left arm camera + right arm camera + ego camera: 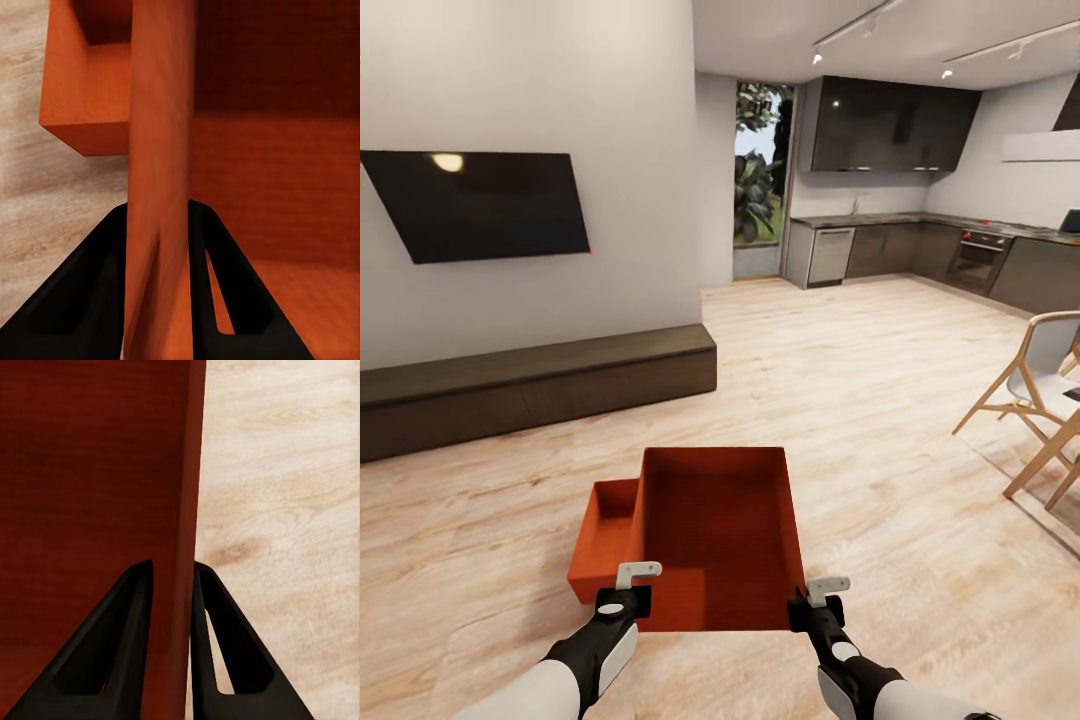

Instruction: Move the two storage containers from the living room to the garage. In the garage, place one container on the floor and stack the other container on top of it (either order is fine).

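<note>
I hold one orange-red storage container [715, 535] in front of me above the wood-plank living room floor. My left gripper [632, 598] is shut on its left wall [159, 187]. My right gripper [807, 608] is shut on its right wall [176, 547]. The other storage container [603, 540] lies lower, on the planks, partly hidden under the held one's left side; its corner [86, 105] shows beside the held wall in the left wrist view.
A long low dark-brown cabinet [530, 385] runs along the white wall at left, under a black TV screen [485, 203]. Wooden chairs [1040, 400] stand at right. A kitchen [920, 245] and a glass door [760, 180] lie far ahead across the wood floor [860, 400].
</note>
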You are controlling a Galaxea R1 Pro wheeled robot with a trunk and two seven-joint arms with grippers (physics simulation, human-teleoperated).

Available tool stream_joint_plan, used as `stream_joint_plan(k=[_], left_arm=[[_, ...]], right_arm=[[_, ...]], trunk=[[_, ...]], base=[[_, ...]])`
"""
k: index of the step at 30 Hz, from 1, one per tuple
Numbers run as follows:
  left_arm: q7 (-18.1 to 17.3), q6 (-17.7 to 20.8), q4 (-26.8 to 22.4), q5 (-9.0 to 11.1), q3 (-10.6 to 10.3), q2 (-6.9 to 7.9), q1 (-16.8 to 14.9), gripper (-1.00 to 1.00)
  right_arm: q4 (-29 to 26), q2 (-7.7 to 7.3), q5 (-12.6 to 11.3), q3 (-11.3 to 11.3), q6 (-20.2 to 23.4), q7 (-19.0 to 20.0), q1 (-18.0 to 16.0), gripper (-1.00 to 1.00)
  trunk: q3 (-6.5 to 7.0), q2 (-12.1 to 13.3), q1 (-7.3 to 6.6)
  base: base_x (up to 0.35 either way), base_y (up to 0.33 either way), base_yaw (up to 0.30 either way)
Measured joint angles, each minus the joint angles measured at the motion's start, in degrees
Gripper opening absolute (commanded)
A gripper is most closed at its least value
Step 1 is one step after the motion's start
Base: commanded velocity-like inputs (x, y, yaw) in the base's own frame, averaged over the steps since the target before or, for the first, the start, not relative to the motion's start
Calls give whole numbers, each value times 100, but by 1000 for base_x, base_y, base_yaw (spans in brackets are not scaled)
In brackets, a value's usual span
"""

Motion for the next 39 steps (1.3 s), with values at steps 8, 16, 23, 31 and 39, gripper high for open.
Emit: stream_joint_plan(k=[8,16,23,31,39], left_arm=[[1,2,-1,1,-1,0,0,-100],[0,2,1,-2,2,0,0,-100],[0,2,-2,-1,0,0,0,-100],[0,2,-2,-1,0,0,0,-100],[-1,2,-2,-2,1,0,0,-100]], right_arm=[[0,0,2,-2,2,0,0,-100],[1,0,0,0,2,0,0,-100],[0,0,-1,-1,0,0,0,-100],[1,0,-1,-1,-1,0,0,-100],[1,0,1,-2,-1,0,0,-100]], trunk=[[73,0,0],[147,0,0],[211,0,0],[285,0,0],[358,0,0]], base=[[0,0,0],[0,0,0],[0,0,0],[0,0,0],[0,0,0]])
